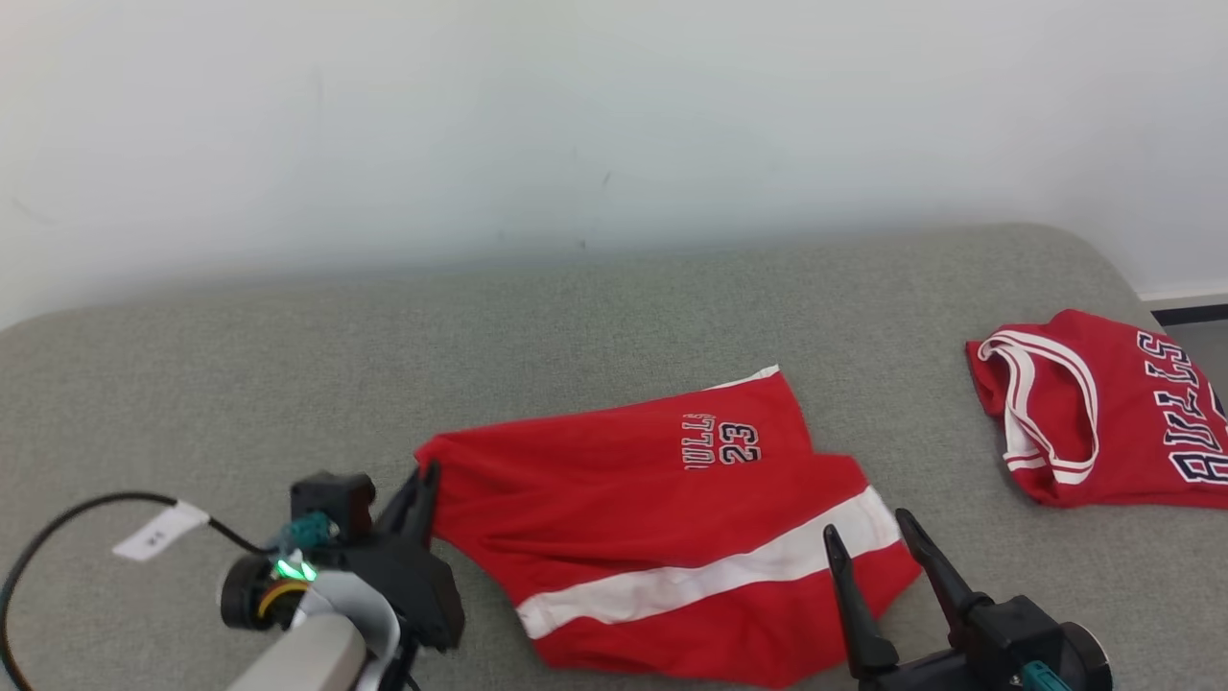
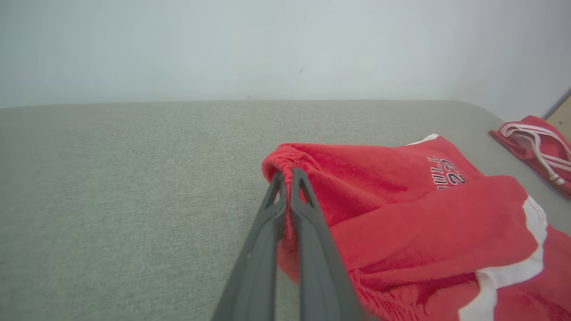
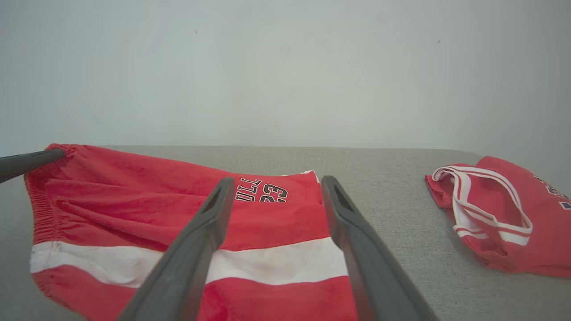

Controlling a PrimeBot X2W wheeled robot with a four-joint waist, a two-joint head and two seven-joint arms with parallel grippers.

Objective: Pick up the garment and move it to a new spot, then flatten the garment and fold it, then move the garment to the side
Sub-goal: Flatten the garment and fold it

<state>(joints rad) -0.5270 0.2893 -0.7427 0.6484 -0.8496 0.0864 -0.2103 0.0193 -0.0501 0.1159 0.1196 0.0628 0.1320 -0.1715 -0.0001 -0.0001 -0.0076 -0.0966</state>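
The red shorts (image 1: 652, 518) lie spread out on the gray cushion (image 1: 288, 365), near its front edge. They have a white stripe and the number 23 on them. The left claw (image 2: 287, 178) is squeezed tight on the stretchy top edge of the shorts, at their left corner. That corner is bunched up and raised a little between the two dark fingers. The right claw (image 1: 866, 528) is wide open and holds nothing. It sits by the right side of the shorts, with its fingers over the end of the white stripe. A red jersey (image 1: 1103, 413) lies far off to the right, well apart from the shorts. A white wall (image 1: 576, 115) stands behind the cushion.
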